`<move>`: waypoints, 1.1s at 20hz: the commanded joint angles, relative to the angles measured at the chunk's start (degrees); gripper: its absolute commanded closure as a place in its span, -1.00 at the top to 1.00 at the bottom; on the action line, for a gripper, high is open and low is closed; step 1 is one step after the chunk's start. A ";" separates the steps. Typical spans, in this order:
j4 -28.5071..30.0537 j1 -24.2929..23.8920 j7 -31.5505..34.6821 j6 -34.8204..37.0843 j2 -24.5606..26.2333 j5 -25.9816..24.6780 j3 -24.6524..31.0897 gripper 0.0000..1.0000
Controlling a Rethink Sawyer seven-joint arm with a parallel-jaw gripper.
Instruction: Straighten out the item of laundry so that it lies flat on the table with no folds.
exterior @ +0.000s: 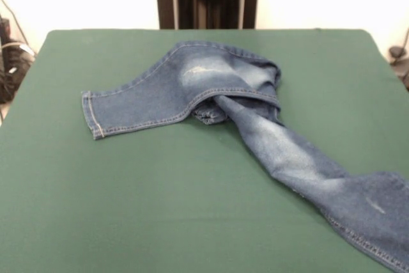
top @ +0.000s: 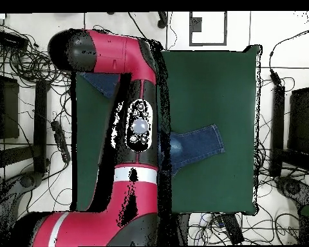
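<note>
Green table (exterior: 128, 209) bore soft, limp jeans (exterior: 211, 84), folded; grasp the four o'clock hem; gripper unseen, fingers open

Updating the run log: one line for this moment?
dark blue denim jeans: twisted, one leg off edge | green cloth table | red arm overhead | gripper: unseen

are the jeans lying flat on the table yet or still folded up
Still folded. The jeans are bunched at the waist, one leg twists across toward the table corner, the other lies fairly flat.
</note>
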 commanded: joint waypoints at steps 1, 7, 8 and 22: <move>15.67 -0.21 -1.85 -2.29 -3.00 -3.19 8.16 1.00; 23.44 -1.82 -2.61 -3.32 -6.91 -5.23 9.69 1.00; 24.66 -2.15 -2.94 -3.27 -7.62 -5.54 9.92 1.00; 37.21 -8.42 -6.49 -6.99 -14.26 -13.05 14.84 1.00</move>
